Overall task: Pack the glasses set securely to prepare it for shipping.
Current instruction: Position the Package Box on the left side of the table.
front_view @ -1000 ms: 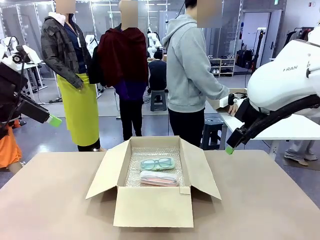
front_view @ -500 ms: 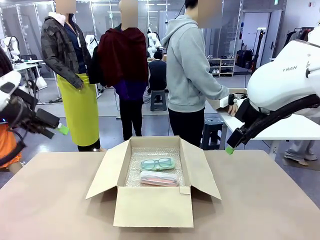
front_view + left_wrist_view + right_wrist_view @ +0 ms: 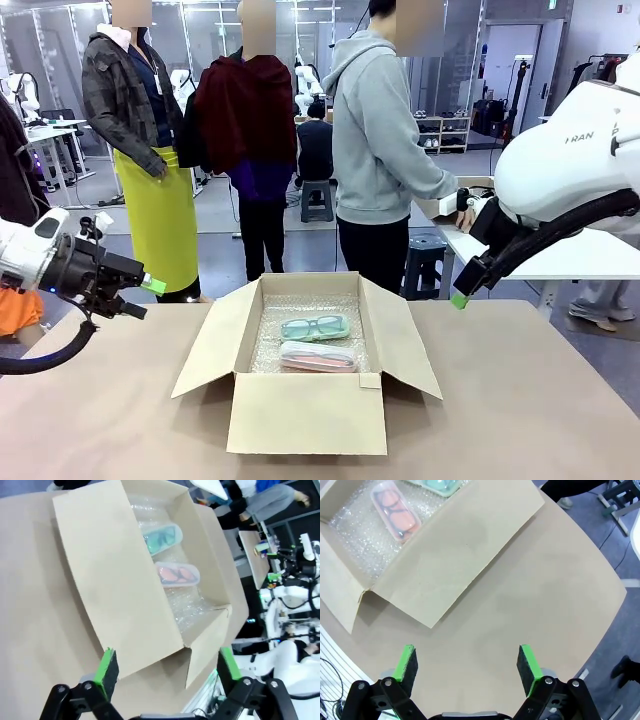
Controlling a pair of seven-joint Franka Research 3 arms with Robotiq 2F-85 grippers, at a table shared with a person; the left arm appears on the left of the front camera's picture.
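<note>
From the front I see the open cardboard box (image 3: 305,412) in the middle of the surface (image 3: 520,420). The mint-green case (image 3: 315,327) and the pink case (image 3: 317,356) lie side by side on the bubble wrap (image 3: 300,305) inside it. The pink one is nearer to me.

My wrist views tell me more about the fingers. The left end effector (image 3: 167,666) is spread wide with nothing in it, and it looks down over the box's left flap. The right end effector (image 3: 466,662) is spread wide too, holding nothing, above the bare surface beside the right flap.

The mint-green case is see-through, with green glasses inside. In the right wrist view the pink case shows dark reddish frames.
</note>
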